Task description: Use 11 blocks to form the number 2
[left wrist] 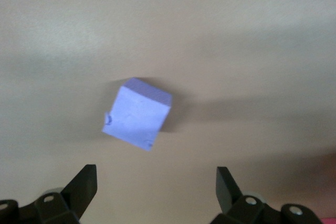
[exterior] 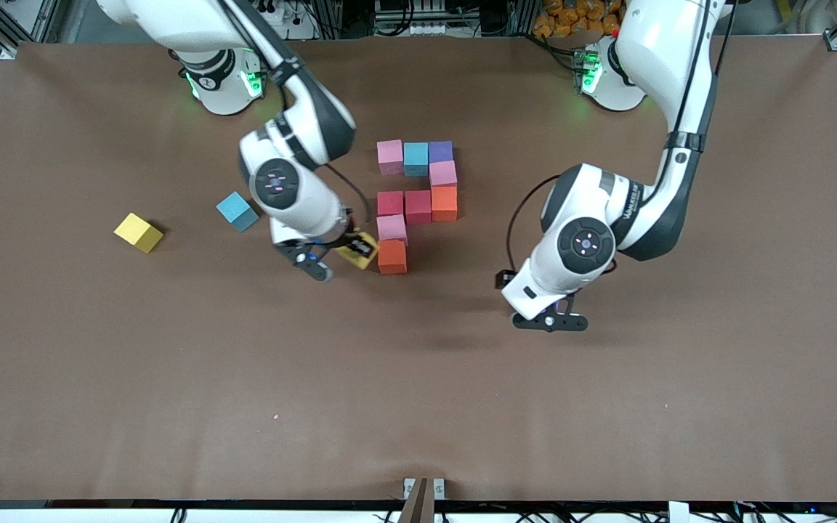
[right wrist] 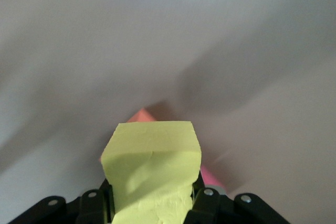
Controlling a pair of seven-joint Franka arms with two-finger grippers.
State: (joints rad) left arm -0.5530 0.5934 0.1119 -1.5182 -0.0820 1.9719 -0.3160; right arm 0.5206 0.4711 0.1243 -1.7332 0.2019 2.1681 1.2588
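Front view, right gripper: the right gripper [exterior: 333,260] is clenching a yellow block [exterior: 357,250] just beside the orange block [exterior: 392,256] at the lowest end of the number 2 [exterior: 417,203], on the side toward the right arm's end of the table.
Front view, left gripper: the left gripper [exterior: 549,322] is hanging with fingers spread and holding nothing, over a purple cube on the table, well apart from the digit and toward the left arm's end.
Front view, digit count: nine cubes are sitting in the figure, namely three pink, two red, two orange, one blue and one purple.
Front view, digit layout: the top row is reading pink, blue, purple; a pink cube and an orange cube are descending under the purple; two red cubes are filling the middle row; a pink and an orange are descending under the outer red.
Front view, loose cubes: a second yellow cube [exterior: 138,232] and a second blue cube [exterior: 237,211] are lying apart toward the right arm's end of the table.
Left wrist view: the released fingers [left wrist: 82,186] are standing wide, and one pale purple cube [left wrist: 137,113] is lying on the table between and ahead of them, untouched.
Right wrist view: the fingers [right wrist: 204,201] are gripping the yellow block [right wrist: 152,174] on both sides; an orange and pink edge is showing under it.
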